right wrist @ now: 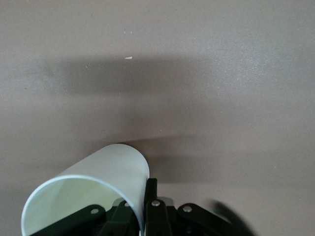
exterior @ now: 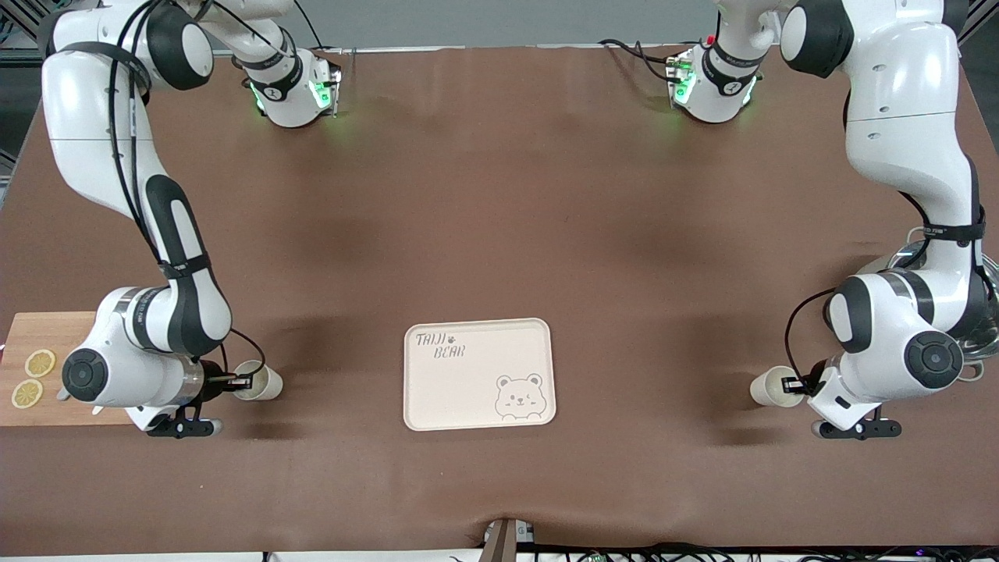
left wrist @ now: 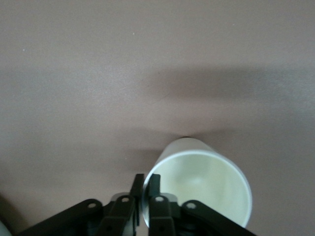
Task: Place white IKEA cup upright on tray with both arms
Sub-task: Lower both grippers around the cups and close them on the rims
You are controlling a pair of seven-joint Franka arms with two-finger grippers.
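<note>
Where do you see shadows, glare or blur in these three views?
Front view: soft shadows on the brown table; green lights glow at both bases. Left wrist view: left gripper pinches a white cup rim, a broad shadow above it. Right wrist view: right gripper pinches another cup; a dark smear blurs beside the fingers.

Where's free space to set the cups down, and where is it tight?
The tray is bare, with open cloth between it and each cup. Tight spots: right claw shut on one white cup beside the cutting board; left claw shut on the other cup.
</note>
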